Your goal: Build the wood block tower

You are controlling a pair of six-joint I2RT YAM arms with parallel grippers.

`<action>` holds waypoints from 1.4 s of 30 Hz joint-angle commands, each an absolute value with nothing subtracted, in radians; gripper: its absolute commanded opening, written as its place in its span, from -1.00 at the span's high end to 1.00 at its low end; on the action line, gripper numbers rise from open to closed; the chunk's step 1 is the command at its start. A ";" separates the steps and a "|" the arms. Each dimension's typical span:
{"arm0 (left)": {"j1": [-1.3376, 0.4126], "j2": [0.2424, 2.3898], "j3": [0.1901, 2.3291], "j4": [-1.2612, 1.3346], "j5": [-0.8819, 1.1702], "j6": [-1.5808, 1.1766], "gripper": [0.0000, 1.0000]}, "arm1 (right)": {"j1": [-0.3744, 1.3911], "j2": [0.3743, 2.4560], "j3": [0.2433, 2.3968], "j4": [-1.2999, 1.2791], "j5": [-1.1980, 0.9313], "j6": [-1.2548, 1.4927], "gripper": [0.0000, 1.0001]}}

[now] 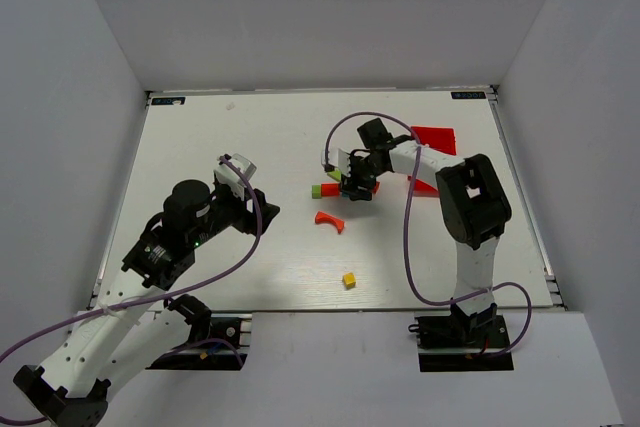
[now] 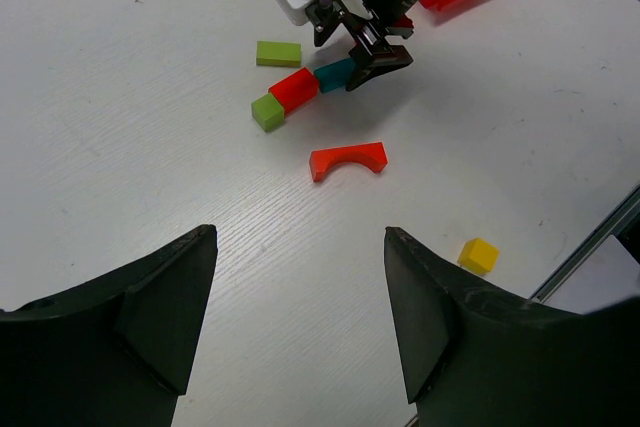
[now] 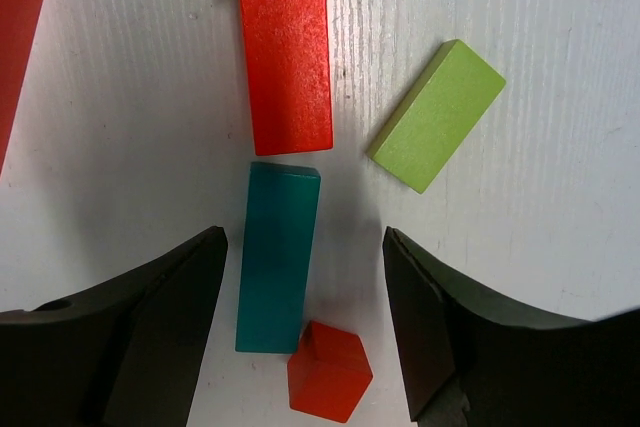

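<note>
Your right pincer (image 3: 300, 247) hangs apart over the teal bar (image 3: 279, 257), which lies end-on to the red bar (image 3: 287, 62). That wrist view shows the red cube (image 3: 328, 372) beside it. Your left pincer (image 2: 298, 237), apart too, faces the red arch (image 2: 348, 159) and yellow cube (image 2: 478, 255) loose on the bench (image 2: 120, 97).

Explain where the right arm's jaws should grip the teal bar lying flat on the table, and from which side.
Grip the teal bar across its narrow width, on its two long sides near mid-length, coming straight down from above. It lies flat and its long sides look free there, while the red bar and the red cube crowd its ends. The open jaws flank it.
</note>
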State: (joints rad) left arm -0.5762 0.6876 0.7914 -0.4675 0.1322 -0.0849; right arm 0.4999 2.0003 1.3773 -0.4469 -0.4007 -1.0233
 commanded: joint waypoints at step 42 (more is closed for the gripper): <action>-0.560 0.686 0.784 -0.463 0.146 -0.067 -0.56 | 0.502 2.121 1.512 -0.630 -0.466 -1.261 0.29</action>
State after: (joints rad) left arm -0.5686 0.6899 0.7914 -0.4675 0.1326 -0.0746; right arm 0.4995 2.0819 1.4937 -0.5781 -0.4541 -1.2396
